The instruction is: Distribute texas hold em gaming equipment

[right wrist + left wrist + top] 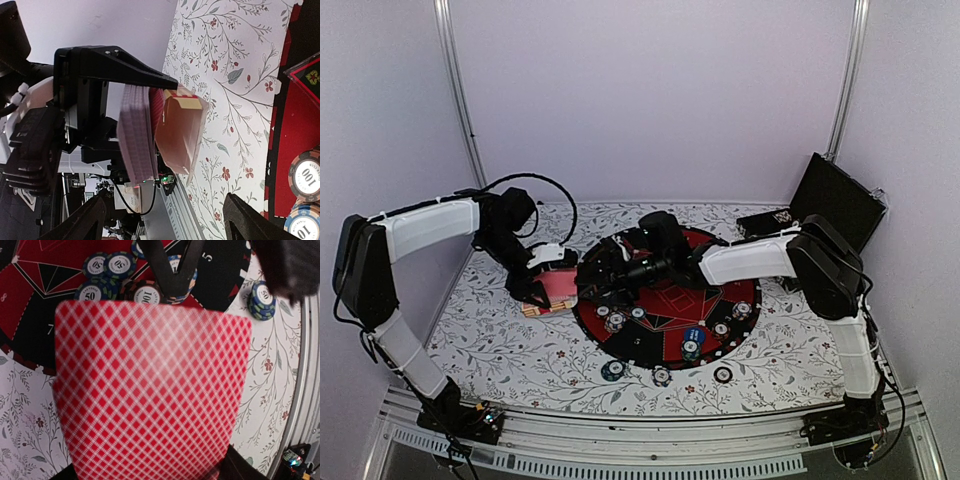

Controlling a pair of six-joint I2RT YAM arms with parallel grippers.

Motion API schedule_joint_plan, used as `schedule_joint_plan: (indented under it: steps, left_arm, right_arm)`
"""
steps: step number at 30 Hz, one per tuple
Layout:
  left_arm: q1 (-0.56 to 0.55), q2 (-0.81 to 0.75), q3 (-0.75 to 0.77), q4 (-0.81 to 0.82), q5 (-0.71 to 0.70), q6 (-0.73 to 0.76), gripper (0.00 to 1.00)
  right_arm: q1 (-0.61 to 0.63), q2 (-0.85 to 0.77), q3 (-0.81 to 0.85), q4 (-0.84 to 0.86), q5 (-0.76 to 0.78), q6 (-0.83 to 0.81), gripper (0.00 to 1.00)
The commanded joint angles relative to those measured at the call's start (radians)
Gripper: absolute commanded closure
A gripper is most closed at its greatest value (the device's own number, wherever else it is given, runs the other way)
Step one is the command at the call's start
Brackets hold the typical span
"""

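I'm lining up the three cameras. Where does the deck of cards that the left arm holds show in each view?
Top external: the card deck is left of centre, at the left edge of the mat.
Left wrist: the deck's red lattice back fills the middle.
Right wrist: edge-on, left of centre.
Shared landmark: the red-and-black mat.

We're in a robot lab cell. We see bare white walls [650,90], aluminium frame posts [459,100], a slotted mounting rail [650,437].
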Motion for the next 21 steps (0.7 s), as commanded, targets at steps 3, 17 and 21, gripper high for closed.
schedule_joint_plan:
  steps: [3, 17, 21]
  left_arm:
    - [-0.014, -0.015, 0.024, -0.019, 0.02, -0.008, 0.5]
    - [-0.014, -0.014, -0.03, 0.026, -0.01, -0.011, 0.52]
    - [-0.015, -0.011, -0.025, 0.026, -0.007, -0.012, 0.53]
  right_arm:
    - [0.002, 0.057, 0.036, 0.091, -0.049, 0.063, 0.17]
    - [0.005, 0.11, 0.046, 0.26, -0.097, 0.201, 0.22]
    - [0.008, 0.122, 0.063, 0.261, -0.102, 0.211, 0.22]
